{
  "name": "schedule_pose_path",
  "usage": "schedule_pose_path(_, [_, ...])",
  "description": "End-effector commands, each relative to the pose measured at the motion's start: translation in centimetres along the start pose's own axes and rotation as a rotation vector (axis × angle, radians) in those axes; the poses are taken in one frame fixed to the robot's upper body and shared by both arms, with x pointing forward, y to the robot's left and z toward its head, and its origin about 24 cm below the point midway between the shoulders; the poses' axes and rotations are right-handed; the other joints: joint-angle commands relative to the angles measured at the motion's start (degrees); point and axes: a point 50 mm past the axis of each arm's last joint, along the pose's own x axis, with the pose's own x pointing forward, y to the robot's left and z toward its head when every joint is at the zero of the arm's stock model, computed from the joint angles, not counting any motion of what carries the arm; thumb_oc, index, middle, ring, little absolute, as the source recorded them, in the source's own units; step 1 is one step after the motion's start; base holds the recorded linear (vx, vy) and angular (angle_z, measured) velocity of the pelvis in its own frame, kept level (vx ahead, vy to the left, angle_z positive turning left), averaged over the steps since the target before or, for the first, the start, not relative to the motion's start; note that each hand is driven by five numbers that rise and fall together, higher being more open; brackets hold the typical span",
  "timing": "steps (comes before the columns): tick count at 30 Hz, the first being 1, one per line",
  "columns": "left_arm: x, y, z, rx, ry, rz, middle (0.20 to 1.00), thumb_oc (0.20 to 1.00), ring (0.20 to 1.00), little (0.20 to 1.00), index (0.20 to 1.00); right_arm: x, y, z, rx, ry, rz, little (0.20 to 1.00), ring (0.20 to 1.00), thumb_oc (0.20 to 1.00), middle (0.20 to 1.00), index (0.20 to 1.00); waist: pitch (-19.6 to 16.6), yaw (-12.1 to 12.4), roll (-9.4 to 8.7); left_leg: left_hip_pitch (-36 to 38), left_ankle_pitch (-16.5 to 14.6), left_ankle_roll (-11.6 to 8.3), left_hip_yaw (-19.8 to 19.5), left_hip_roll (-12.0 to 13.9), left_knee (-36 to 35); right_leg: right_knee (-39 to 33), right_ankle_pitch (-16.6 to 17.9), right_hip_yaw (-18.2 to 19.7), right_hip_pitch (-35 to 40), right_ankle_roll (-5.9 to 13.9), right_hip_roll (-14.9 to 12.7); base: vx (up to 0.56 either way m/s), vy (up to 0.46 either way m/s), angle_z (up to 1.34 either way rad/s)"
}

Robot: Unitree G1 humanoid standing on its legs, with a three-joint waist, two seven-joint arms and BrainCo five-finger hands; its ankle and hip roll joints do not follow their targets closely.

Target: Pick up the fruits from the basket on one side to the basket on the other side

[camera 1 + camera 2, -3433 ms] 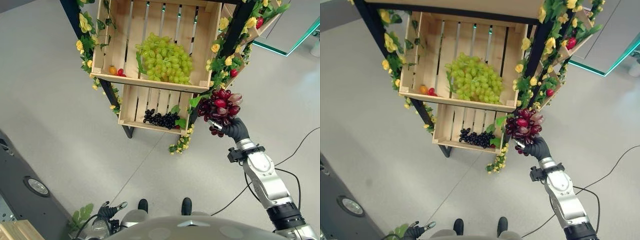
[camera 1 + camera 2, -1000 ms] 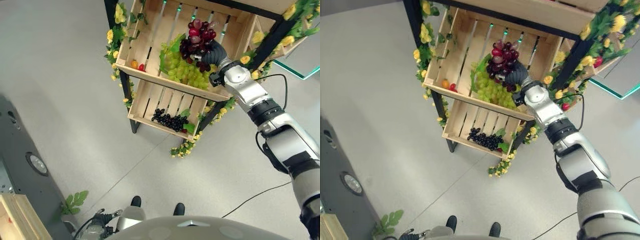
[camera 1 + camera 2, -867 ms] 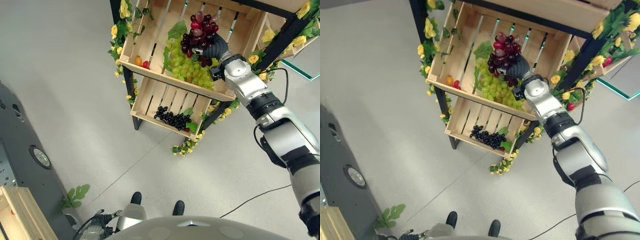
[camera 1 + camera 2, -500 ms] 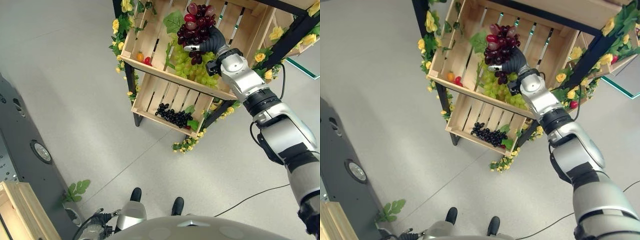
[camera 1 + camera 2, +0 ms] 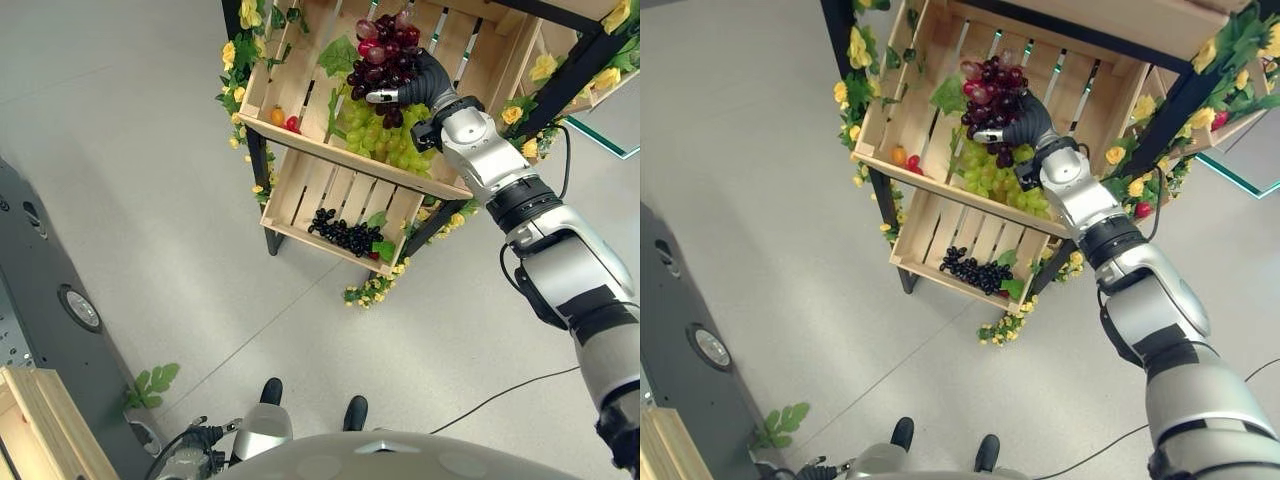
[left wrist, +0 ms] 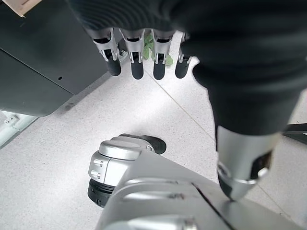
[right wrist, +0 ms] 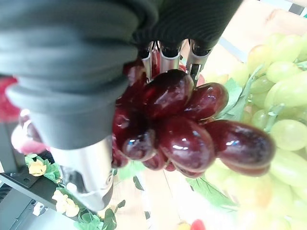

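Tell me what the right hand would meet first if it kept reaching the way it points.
Probably the slatted back of the upper crate. The right hand holds the red grapes above the green grapes, though depth is unclear.

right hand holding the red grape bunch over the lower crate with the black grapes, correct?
Not quite. The right hand does hold the red grape bunch, but over the upper crate, above the green grapes. The black grapes lie in the lower crate, as the left eye view shows.
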Motion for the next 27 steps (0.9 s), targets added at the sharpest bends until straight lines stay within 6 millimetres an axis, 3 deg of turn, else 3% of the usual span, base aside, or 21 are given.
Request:
schedule_pose_path(1, [0.3,0.7,0.3,0.049,0.030,0.022,1.000,1.000,1.000,1.000,1.000,0.8,-2.3,4.8,-0.139,-0.158,-0.061,1.000,1.000,1.000,1.000,1.000,-1.70,1.18,-1.65,-1.09,-0.82,-0.28,-0.94,0.11,-0.82,0.25,-1.64,-0.17,1.33,4.33,-2.26,0.00,0.000,0.00])
schedule_pose_path(2, [0.3,0.9,0.5,0.058,0.027,0.029,1.000,1.000,1.000,1.000,1.000,0.9,-2.4,5.6,-0.268,-0.176,-0.058,1.000,1.000,1.000,1.000,1.000,-1.78,1.09,-1.84,-1.17,-0.77,-0.33,-0.87,0.14,-0.82,0.25,-1.58,-0.14,1.22,4.35,-2.23,0.00,0.000,0.00])
schedule_pose_path(5, [0.4,1.1,0.9,0.061,0.016,0.036,1.000,1.000,1.000,1.000,1.000,1.2,-3.0,6.4,-0.343,-0.165,-0.062,1.000,1.000,1.000,1.000,1.000,-1.66,0.63,-2.20,-1.23,-0.71,-0.40,-0.89,0.21,-0.79,0.25,-1.49,-0.05,1.05,4.33,-2.06,0.00,0.000,0.00])
schedule_pose_path(7, [0.5,2.0,1.3,0.073,0.020,0.047,1.000,1.000,1.000,1.000,1.000,2.0,-3.8,9.9,-0.666,-0.168,-0.055,1.000,1.000,1.000,1.000,1.000,-1.93,0.43,-3.22,-1.52,-0.54,-0.59,-1.06,0.38,-0.79,0.25,-1.29,-0.05,0.76,4.31,-1.94,0.00,0.000,0.00])
schedule_pose_path(8, [0.6,2.1,1.5,0.080,0.015,0.049,1.000,1.000,1.000,1.000,1.000,2.1,-3.7,10.4,-0.707,-0.176,-0.057,1.000,1.000,1.000,1.000,1.000,-2.00,0.43,-3.44,-1.55,-0.50,-0.60,-1.12,0.39,-0.81,0.25,-1.24,-0.08,0.76,4.32,-1.93,0.00,-0.018,-0.04])
schedule_pose_path(17, [0.7,2.7,1.7,0.083,0.031,0.053,1.000,1.000,1.000,1.000,1.000,2.3,-3.1,12.5,-0.810,-0.208,-0.022,1.000,1.000,1.000,1.000,1.000,-2.49,0.16,-4.57,-2.10,-0.31,-0.57,-1.59,0.23,-0.76,0.25,-1.11,-0.30,0.50,4.33,-1.95,0.00,0.000,0.00])
schedule_pose_path(20, [0.7,2.8,1.8,0.073,0.028,0.060,1.000,1.000,1.000,1.000,1.000,2.1,-4.4,13.0,-0.759,-0.223,-0.101,1.000,1.000,1.000,1.000,1.000,-2.41,0.07,-4.73,-2.21,-0.28,-0.53,-1.65,0.21,-0.76,0.25,-1.00,-0.19,0.37,4.33,-1.94,-0.01,-0.004,0.00])
schedule_pose_path(23, [0.7,3.0,2.1,0.075,0.022,0.064,1.000,1.000,1.000,1.000,1.000,1.7,-3.7,12.9,-0.794,-0.245,-0.020,1.000,1.000,1.000,1.000,1.000,-2.05,0.28,-5.18,-2.49,-0.16,-0.59,-1.84,0.19,-0.72,0.25,-0.99,-0.18,0.18,4.33,-1.93,0.00,0.000,0.00])
schedule_pose_path(25, [0.7,3.3,1.5,0.075,0.043,0.069,1.000,1.000,1.000,1.000,1.000,1.6,-4.3,13.5,-0.846,-0.235,-0.041,1.000,1.000,1.000,1.000,1.000,-2.22,0.38,-5.38,-2.54,-0.23,-0.61,-1.89,0.21,-0.75,0.25,-1.02,-0.33,0.18,4.32,-1.98,0.00,0.000,0.00])
schedule_pose_path(27, [0.6,3.2,1.5,0.074,0.042,0.069,1.000,1.000,1.000,1.000,1.000,1.6,-5.0,13.5,-0.780,-0.240,-0.094,1.000,1.000,1.000,1.000,1.000,-2.11,0.29,-5.35,-2.48,-0.23,-0.53,-1.79,0.13,-0.72,0.25,-0.97,-0.30,0.17,4.29,-1.99,0.00,0.000,0.00])
